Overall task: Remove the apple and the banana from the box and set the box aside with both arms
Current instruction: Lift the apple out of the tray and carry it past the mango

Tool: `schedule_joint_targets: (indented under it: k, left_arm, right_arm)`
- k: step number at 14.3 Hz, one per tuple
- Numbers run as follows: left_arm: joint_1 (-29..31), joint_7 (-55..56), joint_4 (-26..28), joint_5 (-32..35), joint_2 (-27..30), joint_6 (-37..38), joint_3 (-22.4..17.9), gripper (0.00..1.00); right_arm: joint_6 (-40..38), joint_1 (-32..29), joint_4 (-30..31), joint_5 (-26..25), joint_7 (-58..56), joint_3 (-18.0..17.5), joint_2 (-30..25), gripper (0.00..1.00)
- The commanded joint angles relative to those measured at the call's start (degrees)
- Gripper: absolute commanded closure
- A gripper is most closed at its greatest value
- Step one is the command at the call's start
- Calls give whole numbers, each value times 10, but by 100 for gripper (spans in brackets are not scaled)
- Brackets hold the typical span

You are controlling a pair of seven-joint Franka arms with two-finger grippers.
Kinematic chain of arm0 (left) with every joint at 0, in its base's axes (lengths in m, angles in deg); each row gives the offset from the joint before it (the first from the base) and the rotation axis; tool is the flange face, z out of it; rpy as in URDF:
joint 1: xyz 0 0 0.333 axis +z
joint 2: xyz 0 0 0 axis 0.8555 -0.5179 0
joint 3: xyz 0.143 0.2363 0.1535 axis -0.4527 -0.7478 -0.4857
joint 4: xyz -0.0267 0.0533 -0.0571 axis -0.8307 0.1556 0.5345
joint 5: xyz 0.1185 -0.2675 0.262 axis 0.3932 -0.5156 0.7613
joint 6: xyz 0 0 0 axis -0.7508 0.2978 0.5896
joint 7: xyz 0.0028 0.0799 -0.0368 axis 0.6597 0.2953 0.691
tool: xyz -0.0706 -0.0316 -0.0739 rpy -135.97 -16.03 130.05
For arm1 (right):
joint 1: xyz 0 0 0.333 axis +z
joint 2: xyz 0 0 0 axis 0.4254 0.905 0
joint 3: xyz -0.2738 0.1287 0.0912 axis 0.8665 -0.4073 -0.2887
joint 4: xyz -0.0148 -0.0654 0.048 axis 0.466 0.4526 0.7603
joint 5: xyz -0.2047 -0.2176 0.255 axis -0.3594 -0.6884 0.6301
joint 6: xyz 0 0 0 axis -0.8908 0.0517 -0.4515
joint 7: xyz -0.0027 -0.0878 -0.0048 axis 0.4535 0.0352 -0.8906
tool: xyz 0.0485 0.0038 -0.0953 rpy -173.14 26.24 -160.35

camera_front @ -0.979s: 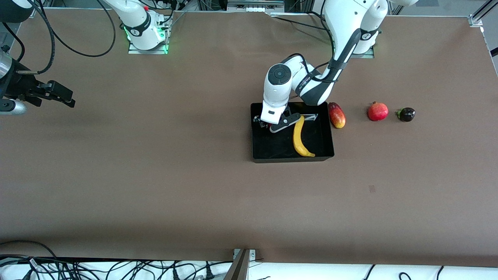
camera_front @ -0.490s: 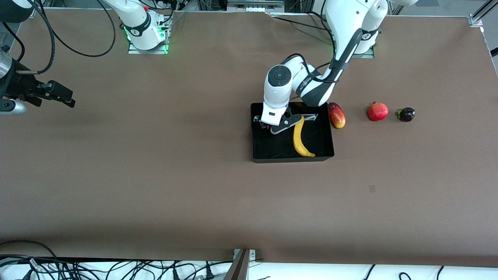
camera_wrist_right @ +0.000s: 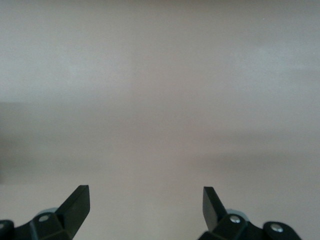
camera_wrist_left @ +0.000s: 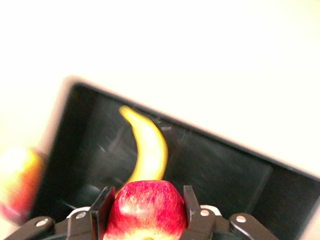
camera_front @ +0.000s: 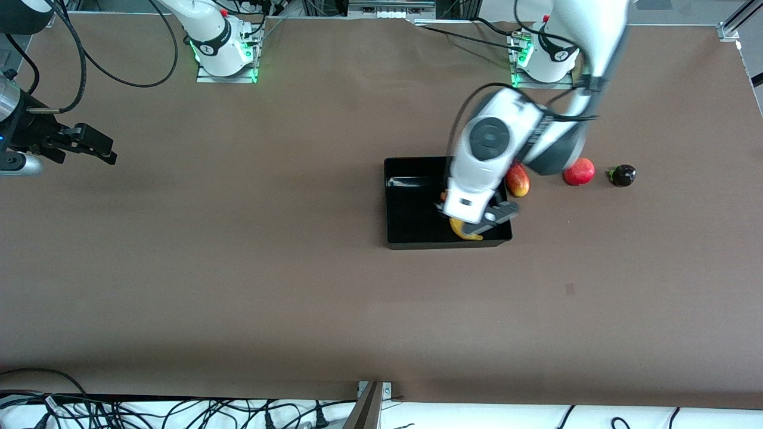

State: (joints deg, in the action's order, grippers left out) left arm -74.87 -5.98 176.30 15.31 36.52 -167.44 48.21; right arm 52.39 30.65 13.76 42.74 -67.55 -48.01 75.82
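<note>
The black box (camera_front: 411, 205) stands mid-table, with the yellow banana (camera_front: 460, 230) in it, mostly hidden under my left hand. My left gripper (camera_front: 477, 224) hangs over the box's end toward the left arm, above the banana. In the left wrist view it (camera_wrist_left: 146, 197) is shut on the red apple (camera_wrist_left: 145, 212), with the banana (camera_wrist_left: 149, 150) and the box's floor (camera_wrist_left: 225, 170) below. The apple is mostly hidden in the front view. My right gripper (camera_front: 89, 146) waits open and empty over the table's right-arm end; it shows open in the right wrist view (camera_wrist_right: 146, 197).
A red-yellow mango-like fruit (camera_front: 518, 180) lies beside the box toward the left arm's end, also in the left wrist view (camera_wrist_left: 17, 185). A pomegranate (camera_front: 579, 171) and a small dark fruit (camera_front: 622, 175) lie farther along. Cables run along the table's near edge.
My left gripper has risen from the box's corner farthest from the camera and swung toward the left arm's end, over the banana. The right arm has not moved.
</note>
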Motion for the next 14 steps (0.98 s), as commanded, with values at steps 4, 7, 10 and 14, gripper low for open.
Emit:
schedule_joint_targets:
  k: [4, 7, 10, 14]
  left_arm:
    - [215, -366, -2, 28, -25, -46, 15, 100]
    - [257, -467, -3, 63, -94, -162, 8, 100]
    - [270, -471, -3, 110, -166, -278, -11, 100]
    - [264, -471, -3, 121, -193, -321, -30, 100]
  right_arm:
    - [-2, 0, -6, -4, 1, -1, 1, 0]
    - [-2, 1, -7, -4, 3, -2, 1, 0]
    - [-2, 1, -7, -4, 3, -2, 1, 0]
    - [-2, 0, -7, -4, 1, -2, 1, 0]
